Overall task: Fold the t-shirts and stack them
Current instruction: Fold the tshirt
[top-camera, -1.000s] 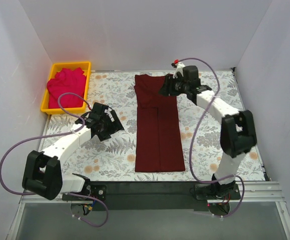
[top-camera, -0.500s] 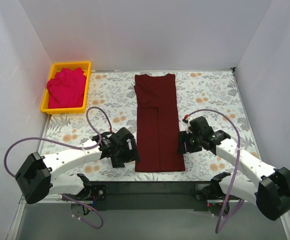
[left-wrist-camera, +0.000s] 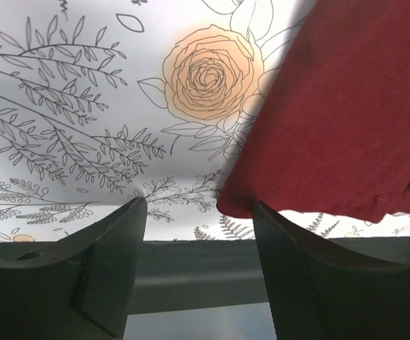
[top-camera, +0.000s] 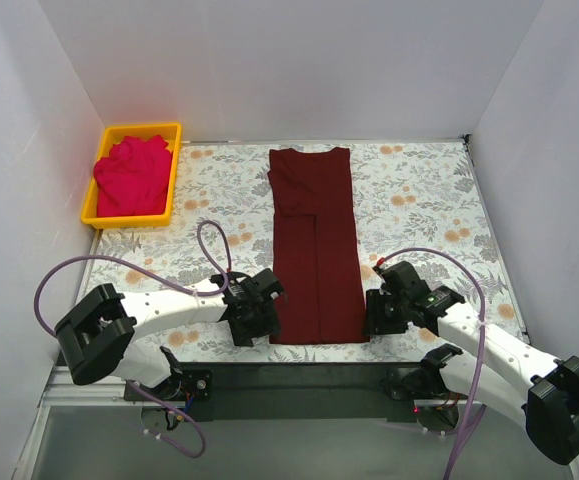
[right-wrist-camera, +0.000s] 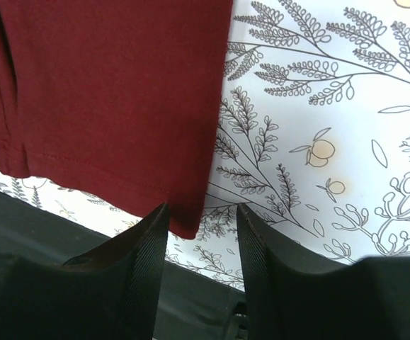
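Note:
A dark maroon t-shirt (top-camera: 314, 240) lies folded into a long narrow strip down the middle of the table. My left gripper (top-camera: 261, 325) is low at its near left corner, jaws open. In the left wrist view that corner (left-wrist-camera: 236, 204) sits between the fingers (left-wrist-camera: 112, 255), close to the right one, unclamped. My right gripper (top-camera: 374, 316) is at the near right corner, also open. In the right wrist view the hem corner (right-wrist-camera: 189, 228) lies in the gap beside the left finger (right-wrist-camera: 137, 269). A pinkish-red t-shirt (top-camera: 129, 178) lies bunched in the bin.
The yellow bin (top-camera: 174, 165) stands at the far left corner of the flowered tablecloth (top-camera: 419, 200). The dark front rail (top-camera: 299, 375) runs just below both grippers. White walls enclose the table on three sides. Purple cables loop off both arms.
Both arms have come down to the shirt's near end: the right from the collar end, the left from the middle left. Both jaws have narrowed a little. The shirt has not moved.

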Robot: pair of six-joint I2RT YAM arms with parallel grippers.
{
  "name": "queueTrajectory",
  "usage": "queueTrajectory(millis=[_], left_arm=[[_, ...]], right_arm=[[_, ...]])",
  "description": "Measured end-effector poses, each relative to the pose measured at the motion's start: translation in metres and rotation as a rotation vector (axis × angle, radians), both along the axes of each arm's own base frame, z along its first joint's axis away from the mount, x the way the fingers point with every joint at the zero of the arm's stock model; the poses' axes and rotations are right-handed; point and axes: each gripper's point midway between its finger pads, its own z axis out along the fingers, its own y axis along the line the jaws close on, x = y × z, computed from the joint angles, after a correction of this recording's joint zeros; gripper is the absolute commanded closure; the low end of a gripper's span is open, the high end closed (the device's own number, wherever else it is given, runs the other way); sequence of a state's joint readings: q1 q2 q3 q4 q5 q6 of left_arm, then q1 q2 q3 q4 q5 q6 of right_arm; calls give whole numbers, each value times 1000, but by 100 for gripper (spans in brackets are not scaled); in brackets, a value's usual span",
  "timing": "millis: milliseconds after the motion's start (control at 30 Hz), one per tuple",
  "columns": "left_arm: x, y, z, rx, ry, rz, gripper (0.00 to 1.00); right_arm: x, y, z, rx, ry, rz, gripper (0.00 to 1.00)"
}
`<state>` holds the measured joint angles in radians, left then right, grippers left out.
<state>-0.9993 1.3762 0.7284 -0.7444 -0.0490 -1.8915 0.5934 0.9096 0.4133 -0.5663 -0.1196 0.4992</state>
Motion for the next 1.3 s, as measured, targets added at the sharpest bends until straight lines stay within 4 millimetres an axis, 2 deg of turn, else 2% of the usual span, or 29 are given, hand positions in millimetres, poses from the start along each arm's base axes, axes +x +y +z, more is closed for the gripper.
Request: queueTrajectory(millis=[300,367,533,567,900,1300], left_arm=[[0,-8,-4,3,4,-8,41],[0,-8,-4,3,4,-6,41],[1,-8,-4,4,0,2,41],[1,-8,-4,4,-2,4,41],[3,-9,-2,0,-12,26,41],[2,-15,-6,17,5,11,56]], right_arm=[[-3,8,-1,26,22,3,61],[-4,10,-2,36,25,4,66],[-8,12,-5,50,37,-5,97],[-8,12,-5,51,36,-6,99],[-8,12,-5,53,38,-14,99],[-8,12,-5,53,38,-13,99]])
